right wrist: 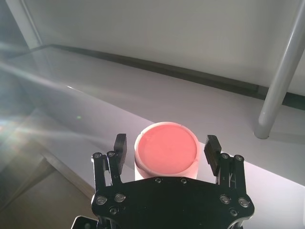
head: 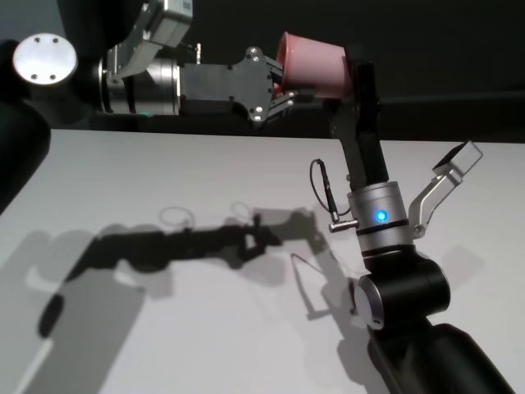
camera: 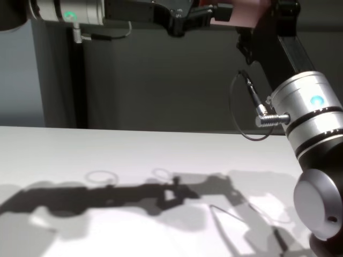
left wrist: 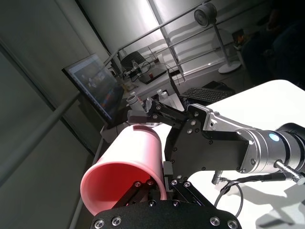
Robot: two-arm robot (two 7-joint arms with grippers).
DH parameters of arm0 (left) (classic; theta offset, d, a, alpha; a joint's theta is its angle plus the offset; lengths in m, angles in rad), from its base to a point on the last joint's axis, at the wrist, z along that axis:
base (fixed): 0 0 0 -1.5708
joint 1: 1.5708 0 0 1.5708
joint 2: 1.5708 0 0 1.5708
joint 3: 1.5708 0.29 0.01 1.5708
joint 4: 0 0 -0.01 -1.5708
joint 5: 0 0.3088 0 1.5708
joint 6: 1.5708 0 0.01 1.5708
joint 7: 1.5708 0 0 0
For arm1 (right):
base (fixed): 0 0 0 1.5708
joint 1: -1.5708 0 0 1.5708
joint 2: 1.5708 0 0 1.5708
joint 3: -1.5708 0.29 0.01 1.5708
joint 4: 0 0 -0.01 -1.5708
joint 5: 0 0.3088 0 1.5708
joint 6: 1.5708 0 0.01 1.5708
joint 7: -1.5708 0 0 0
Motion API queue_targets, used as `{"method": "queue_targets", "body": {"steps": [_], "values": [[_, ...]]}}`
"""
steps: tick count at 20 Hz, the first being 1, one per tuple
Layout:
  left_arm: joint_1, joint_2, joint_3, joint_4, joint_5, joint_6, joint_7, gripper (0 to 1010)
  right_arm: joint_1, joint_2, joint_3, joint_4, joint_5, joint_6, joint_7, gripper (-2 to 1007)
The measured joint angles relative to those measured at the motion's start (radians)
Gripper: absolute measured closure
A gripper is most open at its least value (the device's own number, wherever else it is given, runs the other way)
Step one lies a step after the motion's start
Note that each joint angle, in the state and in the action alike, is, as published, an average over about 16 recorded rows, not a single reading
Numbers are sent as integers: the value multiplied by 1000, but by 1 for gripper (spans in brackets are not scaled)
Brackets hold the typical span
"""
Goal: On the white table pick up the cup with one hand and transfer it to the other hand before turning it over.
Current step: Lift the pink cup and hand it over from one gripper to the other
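Hard light from above and behind throws dark, sharp-edged shadows of both arms across the white table — they lie well below the left pincer. The backdrop beyond is near black. In the right wrist view, hazy flare streaks wash out the side beyond one finger of the right pincer — the cup base between them stays crisp and evenly lit. The left wrist view's background is dim, slightly soft.
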Motion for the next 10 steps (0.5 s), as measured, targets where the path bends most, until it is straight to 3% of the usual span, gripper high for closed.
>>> {"method": "queue_targets", "body": {"steps": [10], "values": [[0,0,0,0,0,0,0,968,1,6,-11,-3,10,-9,-1,25]]}}
